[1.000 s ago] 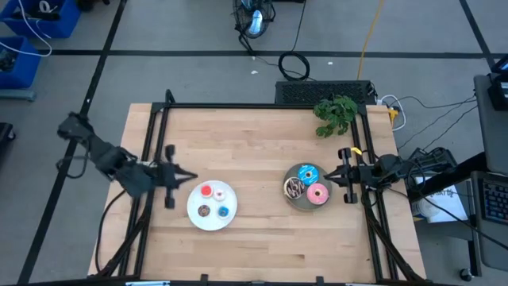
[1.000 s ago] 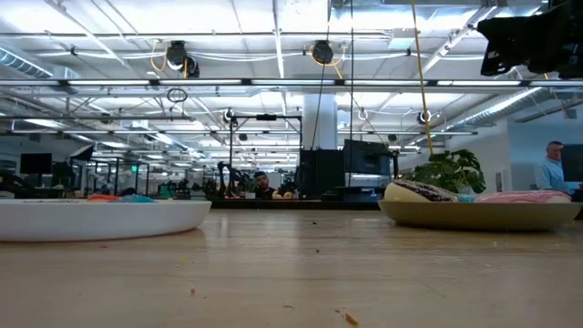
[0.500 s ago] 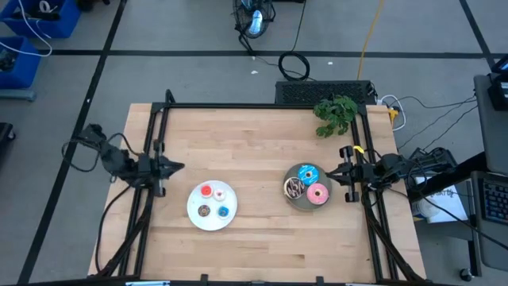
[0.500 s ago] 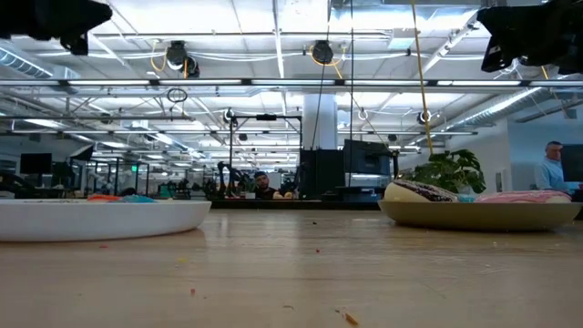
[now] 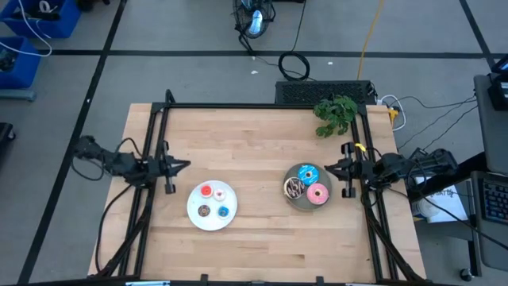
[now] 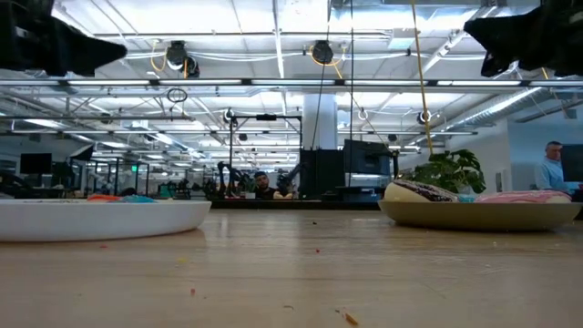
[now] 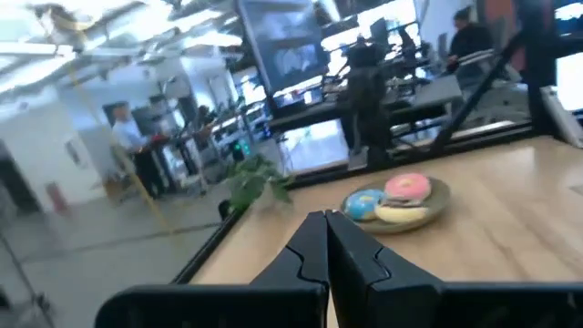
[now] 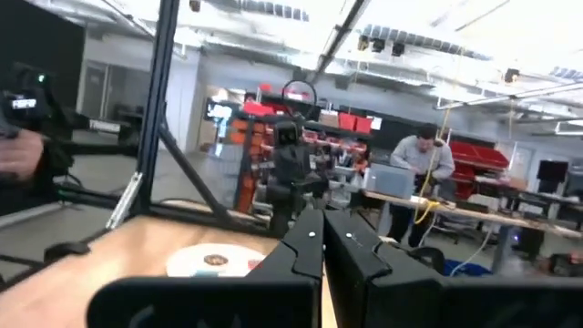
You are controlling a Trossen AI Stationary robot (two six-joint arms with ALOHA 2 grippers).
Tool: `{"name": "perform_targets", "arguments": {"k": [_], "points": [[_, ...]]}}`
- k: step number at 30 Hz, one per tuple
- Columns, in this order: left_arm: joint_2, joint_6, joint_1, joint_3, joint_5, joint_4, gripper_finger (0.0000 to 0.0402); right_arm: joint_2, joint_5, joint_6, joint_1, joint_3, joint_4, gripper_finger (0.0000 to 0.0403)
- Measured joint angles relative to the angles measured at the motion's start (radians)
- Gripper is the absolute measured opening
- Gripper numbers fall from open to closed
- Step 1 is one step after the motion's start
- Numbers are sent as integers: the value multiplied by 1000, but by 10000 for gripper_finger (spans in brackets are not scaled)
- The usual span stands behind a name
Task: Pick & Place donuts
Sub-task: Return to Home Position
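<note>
- The left gripper (image 5: 181, 165) hung just inside the left edge of the table (image 5: 254, 151). Its fingers were pressed together on nothing and pointed across toward the right edge.
- The white plate (image 5: 190, 205) lay near that gripper, inward from it and toward the edge at the bottom of the high view. It carried the small red donut (image 5: 207, 191), small brown donut (image 5: 204, 210) and small blue donut (image 5: 224, 211).
- The right gripper (image 5: 328, 168) sat at the right edge, its fingers likewise pressed together and empty, pointing left.
- The grey plate (image 5: 298, 206) lay just beside its tips, nearer than the white plate was to the left gripper. It held the blue sprinkled donut (image 5: 306, 173), dark brown sprinkled donut (image 5: 294, 188) and pink donut (image 5: 319, 194).
- No donut lay loose on the wood, so the placing looked finished.
- Each plate stood inward of its nearer arm, so a pull outward to its own edge should pass over neither. The right arm had less room to spare.
</note>
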Motion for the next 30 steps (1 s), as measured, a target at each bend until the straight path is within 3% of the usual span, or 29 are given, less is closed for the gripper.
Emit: {"name": "perform_targets", "arguments": {"k": [5,8,13,22,30], "points": [[0,-124,149,-7,222,-63,2,-1,-32,43,-16,0,-25,0],[0,-164,184,-22,298,-81,1,-1,-29,40,-17,0,-21,0],[7,-151,186,-74,320,20,1,-1,-57,43,-16,0,-37,0],[47,-145,218,-74,335,15,1,-1,-53,60,-31,0,-52,0],[80,-176,286,-74,467,-7,1,-1,-53,74,-31,0,-55,0]]}}
